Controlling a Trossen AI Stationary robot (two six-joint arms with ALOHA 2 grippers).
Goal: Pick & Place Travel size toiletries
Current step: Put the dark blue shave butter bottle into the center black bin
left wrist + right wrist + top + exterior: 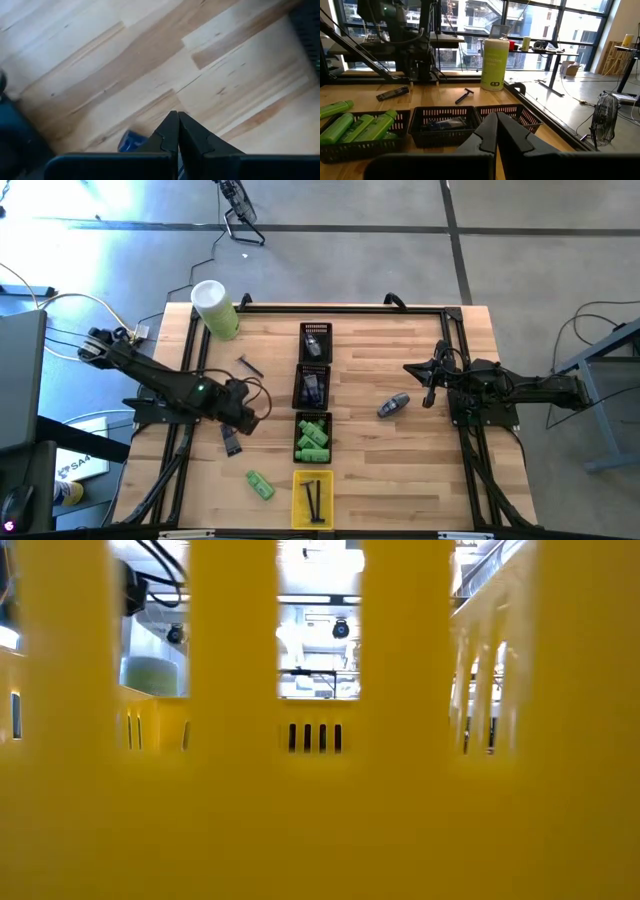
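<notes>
The toiletries are partly sorted into a column of trays at mid-table. Green bottles (pixel 313 438) fill one black tray, dark tubes (pixel 312 387) lie in the one behind it, and dark sticks (pixel 314 500) lie in the yellow tray (pixel 297 515). Loose on the wood are a green bottle (pixel 260 485), a dark tube (pixel 232 440), a thin dark stick (pixel 249 366) and a grey-blue oval piece (pixel 393 405). My left gripper (pixel 177 117) is shut and points down over the wood beside the loose tube (pixel 131 141). My right gripper (pixel 496 116) is shut, level, at the table's right.
A big pale-green cylinder with a white top (pixel 215 310) stands at the far left corner. A further black tray (pixel 316 342) holds a grey item. The yellow tray's wall (pixel 320 810) fills the low view. Bare wood lies between the trays and my right arm.
</notes>
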